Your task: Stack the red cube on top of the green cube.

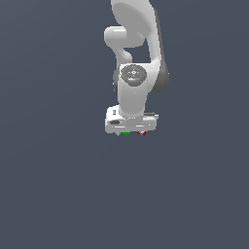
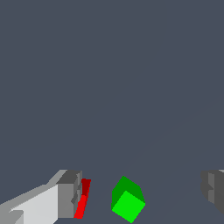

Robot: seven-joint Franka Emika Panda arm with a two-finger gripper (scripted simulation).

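Your exterior view looks steeply down on the arm from a distance; your wrist view sits close, sharing the green cube (image 2: 127, 199) and red cube (image 2: 82, 199).

Arm (image 1: 138, 44): smooth white rounded casings with dark grey joint sections. Wrist flange (image 1: 133, 74): a dark grey disc carrying small white, red and green marks. Tool (image 2: 142, 192): a white boxy body with grey, blocky fingers (image 2: 69, 194).
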